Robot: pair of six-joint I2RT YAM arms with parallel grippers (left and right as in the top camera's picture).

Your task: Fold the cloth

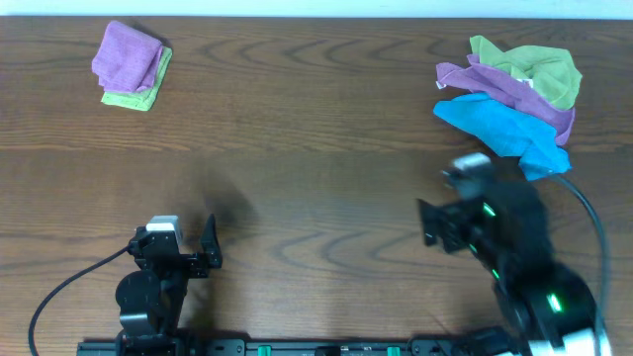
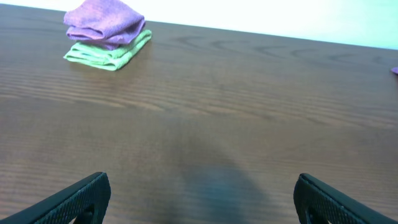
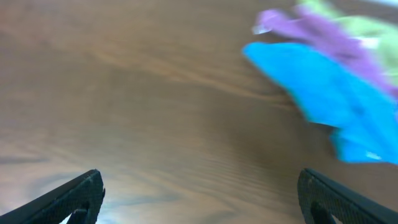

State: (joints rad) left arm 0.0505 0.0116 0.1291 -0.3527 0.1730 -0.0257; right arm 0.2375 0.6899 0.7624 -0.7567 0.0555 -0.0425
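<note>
Black jaws of the left gripper [image 2: 202,200] stand wide apart at the bottom corners of the left wrist view. They hold nothing, and only the brown wood of the table [image 1: 316,148] shows between them. From overhead this gripper sits low near the front edge on the left side, well apart from any cloth.

The right gripper [image 3: 199,194] is also spread wide and empty, over bare wood. Its wrist view is blurred, so fine detail is lost. It sits on the right side of the table and points toward the far left, near the loose pile but not touching it.

That pile holds the unfolded cloths. A blue cloth [image 1: 499,127] lies nearest the right gripper, crumpled, with one end trailing toward the table's right edge. A purple cloth [image 1: 514,94] lies rumpled across the blue one's far side. A green cloth [image 1: 539,67] is bunched on top of it, at the back.

In the far left corner, well apart from both grippers, a folded purple cloth [image 1: 129,51] rests on a folded green cloth [image 1: 134,98], whose edge shows beneath on the near side.
</note>
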